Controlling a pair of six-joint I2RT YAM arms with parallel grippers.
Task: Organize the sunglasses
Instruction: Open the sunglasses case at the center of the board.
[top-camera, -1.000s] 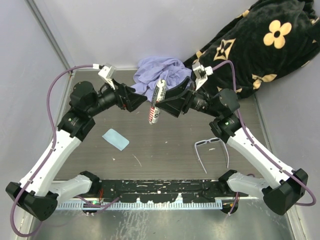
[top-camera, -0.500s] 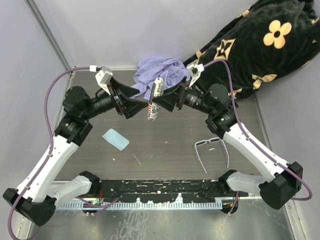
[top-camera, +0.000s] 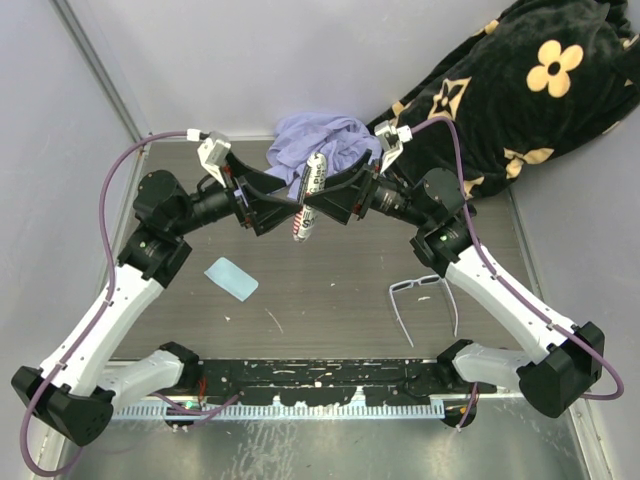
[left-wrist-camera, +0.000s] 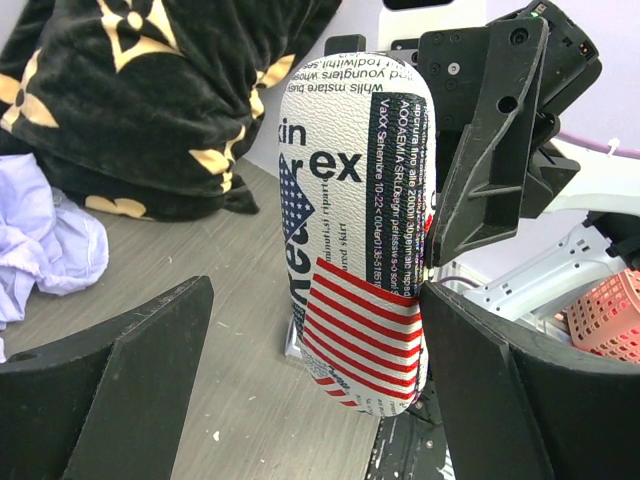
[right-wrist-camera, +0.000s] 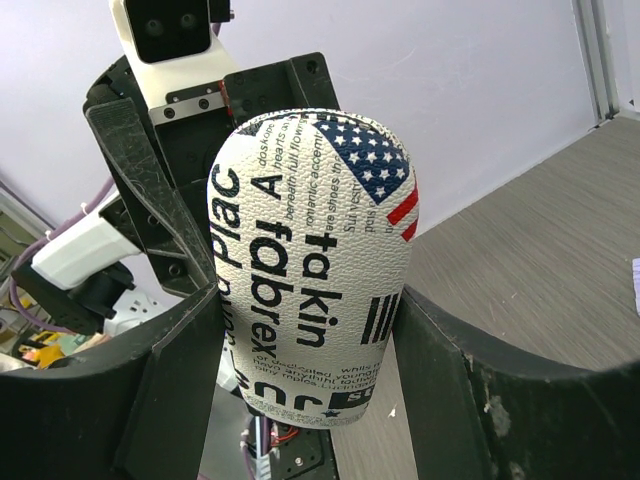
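Observation:
The sunglasses (top-camera: 412, 286), white-framed with long slim arms, lie open on the table at the front right, with no gripper near them. The red-and-white printed case (top-camera: 316, 172) is held up in the air at the back centre. My right gripper (top-camera: 322, 200) is shut on it; in the right wrist view both fingers press the case (right-wrist-camera: 310, 260) around the gripper's middle (right-wrist-camera: 305, 320). My left gripper (top-camera: 290, 205) is open around the same case (left-wrist-camera: 355, 230). In the left wrist view (left-wrist-camera: 315, 330) its right finger is against the case and its left finger stands well off.
A small light-blue cloth (top-camera: 231, 278) lies at the left. A crumpled purple cloth (top-camera: 315, 140) is at the back centre. A black blanket with tan flowers (top-camera: 520, 90) fills the back right. A black strip (top-camera: 320, 375) runs along the near edge.
My left gripper has moved right, bringing its open jaws around the case. My right gripper has kept its hold and shifted the case slightly left.

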